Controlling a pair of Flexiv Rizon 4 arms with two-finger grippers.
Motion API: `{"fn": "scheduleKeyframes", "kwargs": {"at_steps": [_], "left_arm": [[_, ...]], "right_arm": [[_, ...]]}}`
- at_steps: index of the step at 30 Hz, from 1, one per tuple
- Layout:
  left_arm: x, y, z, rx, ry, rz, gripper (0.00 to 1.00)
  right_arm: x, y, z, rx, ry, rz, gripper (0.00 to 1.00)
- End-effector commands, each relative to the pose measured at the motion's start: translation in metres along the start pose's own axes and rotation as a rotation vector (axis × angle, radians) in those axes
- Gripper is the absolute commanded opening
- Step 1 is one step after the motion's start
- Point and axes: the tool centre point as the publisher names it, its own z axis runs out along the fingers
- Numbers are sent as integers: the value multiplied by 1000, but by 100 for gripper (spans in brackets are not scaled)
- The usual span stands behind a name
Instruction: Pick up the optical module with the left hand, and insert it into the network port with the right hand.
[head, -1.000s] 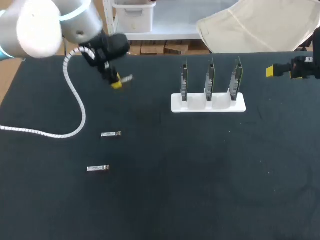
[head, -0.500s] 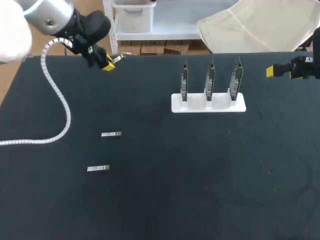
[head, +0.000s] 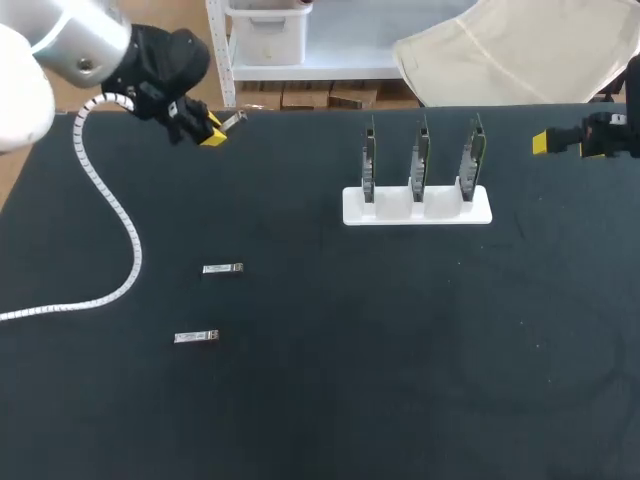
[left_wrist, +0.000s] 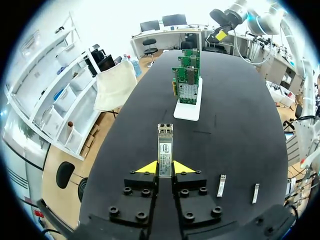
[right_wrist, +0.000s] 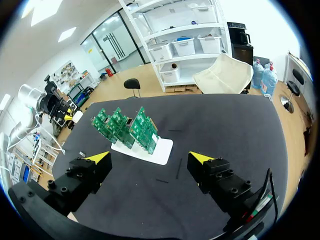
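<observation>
You hold one silver module in the air in your left fingers.
Head view: your left gripper (head: 215, 128), at the far left corner, is clamped on a slim metal module (head: 232, 119); a spare module (head: 222, 268) and a second spare module (head: 196, 337) lie on the black tabletop (head: 400, 350). Three boards (head: 421, 155) stand upright in a white stand (head: 417, 208), and your right gripper (head: 545, 142) is at the right edge. Left wrist view: the module (left_wrist: 165, 147) juts out from between the fingers toward the stand (left_wrist: 188, 111), and the print on its white label is too small to read. Right wrist view: the right gripper (right_wrist: 150, 157) has its fingers wide apart, with three green boards (right_wrist: 125, 125) ahead.

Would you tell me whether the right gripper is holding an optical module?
No, the right gripper stands wide open with nothing in it.
</observation>
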Motion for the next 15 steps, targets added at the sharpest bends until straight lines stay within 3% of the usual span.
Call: {"fn": "scheduleKeyframes", "kwargs": {"at_steps": [1, 10, 15], "left_arm": [[-5, 1, 1, 3, -16, 11, 0], [-64, 14, 0, -12, -118, 102, 0], [-95, 15, -3, -23, -220, 127, 0]], "right_arm": [[1, 1, -1, 6, -1, 1, 100], [1, 1, -1, 6, -1, 1, 100], [1, 1, -1, 6, -1, 1, 100]]}}
